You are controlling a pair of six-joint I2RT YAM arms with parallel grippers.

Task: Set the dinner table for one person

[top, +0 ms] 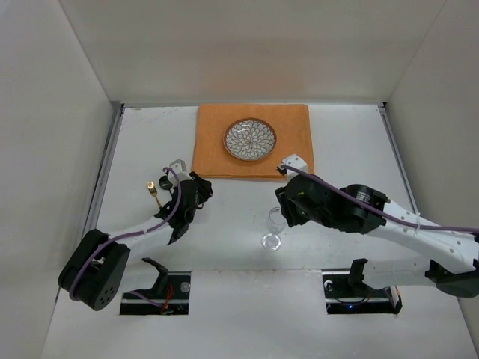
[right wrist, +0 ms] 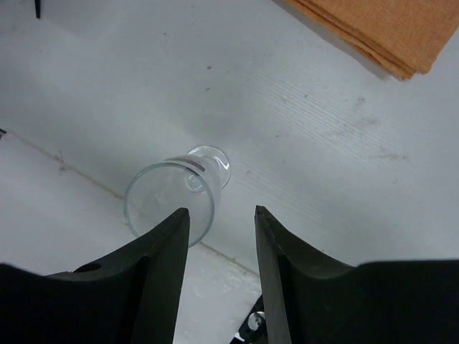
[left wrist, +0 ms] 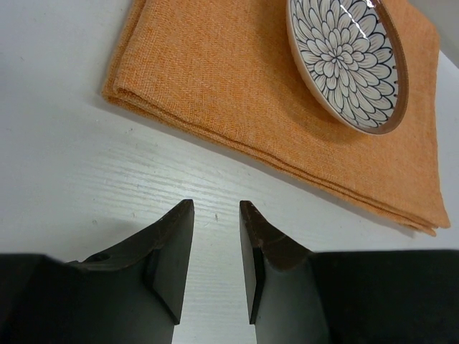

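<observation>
The right gripper point(right wrist: 221, 211) has its jaws apart and empty, with the glass point(right wrist: 171, 199) off toward its left finger. I judge it should centre on the glass, close gently and keep it upright. The left gripper point(left wrist: 216, 208) stands narrowly apart, empty. The dinner table point(top: 352, 149), matte white and faintly scuffed, spans the scene beneath the placemat point(top: 213, 153) and plate point(top: 250, 140).

Two dark fingers of a gripper point(right wrist: 221, 212) stand apart, nothing between them. A clear glass point(right wrist: 166, 195) rests on the white worktop point(right wrist: 287, 93), partly behind one finger. An orange placemat point(right wrist: 387, 29) corner shows at top right.
</observation>
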